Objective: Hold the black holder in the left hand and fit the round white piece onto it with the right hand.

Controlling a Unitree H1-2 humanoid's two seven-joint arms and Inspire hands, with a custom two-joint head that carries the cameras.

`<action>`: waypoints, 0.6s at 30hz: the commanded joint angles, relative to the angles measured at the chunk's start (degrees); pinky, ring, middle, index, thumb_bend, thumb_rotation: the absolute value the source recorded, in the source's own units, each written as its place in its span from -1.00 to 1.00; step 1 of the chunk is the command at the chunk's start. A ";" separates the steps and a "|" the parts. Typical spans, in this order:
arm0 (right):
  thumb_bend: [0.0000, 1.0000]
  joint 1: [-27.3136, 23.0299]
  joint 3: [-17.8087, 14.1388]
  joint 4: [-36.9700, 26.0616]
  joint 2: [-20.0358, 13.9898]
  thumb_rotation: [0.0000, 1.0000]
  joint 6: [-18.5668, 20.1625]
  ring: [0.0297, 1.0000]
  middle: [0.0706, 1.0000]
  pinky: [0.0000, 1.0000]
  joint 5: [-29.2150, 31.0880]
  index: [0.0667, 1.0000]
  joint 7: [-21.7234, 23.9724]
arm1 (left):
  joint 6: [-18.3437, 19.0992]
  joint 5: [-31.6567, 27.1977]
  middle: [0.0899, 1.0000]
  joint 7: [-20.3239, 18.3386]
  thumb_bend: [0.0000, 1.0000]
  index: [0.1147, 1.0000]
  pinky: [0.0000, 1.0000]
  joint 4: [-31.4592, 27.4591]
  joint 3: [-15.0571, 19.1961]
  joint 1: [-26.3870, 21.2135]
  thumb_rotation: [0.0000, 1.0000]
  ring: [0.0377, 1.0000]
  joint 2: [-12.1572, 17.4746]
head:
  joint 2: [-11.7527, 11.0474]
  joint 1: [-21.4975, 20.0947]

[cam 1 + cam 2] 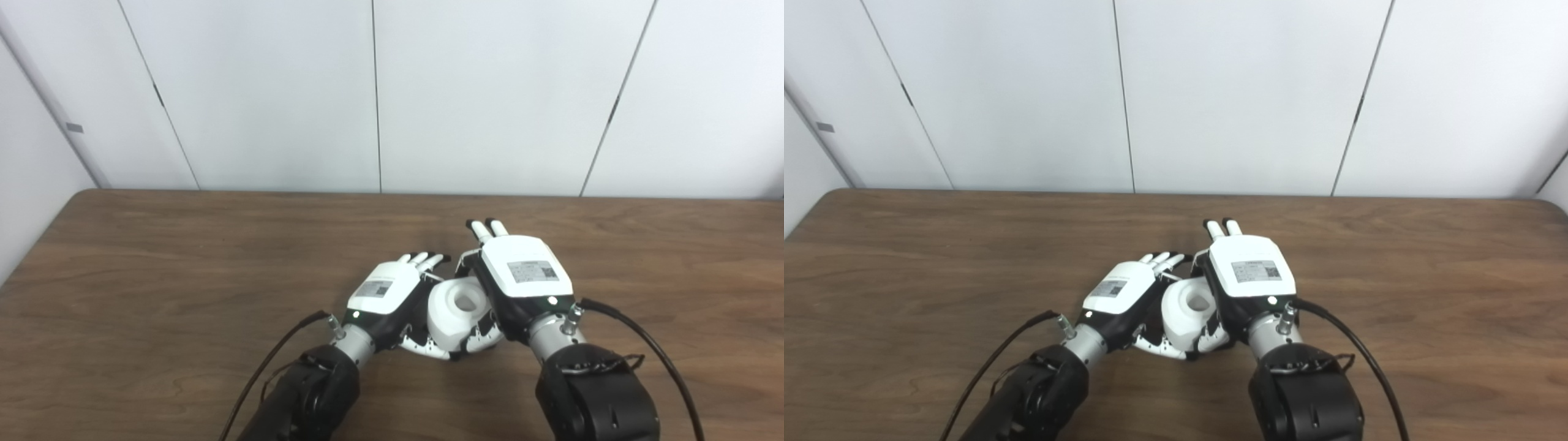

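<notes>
The round white piece (459, 309), a thick ring with a hollow centre, sits just above the table between my two hands. My right hand (523, 269) is shut on its right side, thumb curled beneath it and two fingers (487, 229) sticking out straight towards the wall. From the left, my left hand (386, 294) presses in with three fingers (422, 260) stretched out past the far edge and its thumb under the piece. The black holder (1151, 318) shows only as a dark sliver between the left palm and the white piece. The rest of it is hidden.
The brown wooden table (184, 275) stretches wide on both sides of the hands. White wall panels (380, 92) stand behind its far edge. Black cables (643, 337) trail from both wrists.
</notes>
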 commanded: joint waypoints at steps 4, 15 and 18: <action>0.34 1.60 0.68 1.80 -0.03 -0.63 -0.42 1.00 0.97 0.30 0.07 0.13 3.45 | -0.37 0.17 0.90 1.82 0.03 -0.17 1.00 -0.62 0.28 -1.80 -0.90 0.96 -0.38 | 0.06 0.06; 0.67 1.56 0.46 1.78 0.04 -0.53 -0.16 1.00 0.98 0.30 1.10 0.29 3.38 | -0.51 0.21 0.89 1.98 0.03 -0.17 1.00 -0.36 0.25 -1.92 -0.90 0.96 -0.40 | -0.35 0.12; 0.68 1.59 0.39 1.78 0.03 -0.52 -0.02 1.00 0.99 0.31 1.33 0.29 3.43 | -0.42 0.19 0.89 1.85 0.03 -0.17 1.00 -0.45 0.26 -1.88 -0.90 0.96 -0.41 | -0.35 0.12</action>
